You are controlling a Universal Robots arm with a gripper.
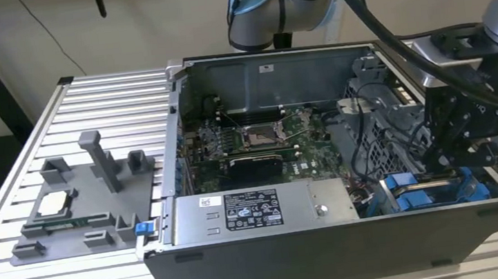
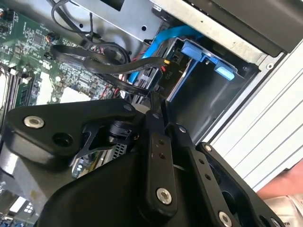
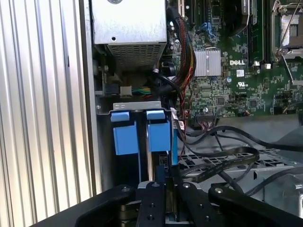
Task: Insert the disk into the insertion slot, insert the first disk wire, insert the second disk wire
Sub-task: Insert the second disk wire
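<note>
Gripper (image 1: 446, 167) hung over the blue-plastic, sheet-metal insertion slot (image 3: 140, 132) (finger state could not be told; tips hidden).

A ribbed metal counter (image 1: 89, 114) carries an open computer case (image 1: 335, 255) and, beside it, a grey fixture tray (image 1: 72, 220).
</note>
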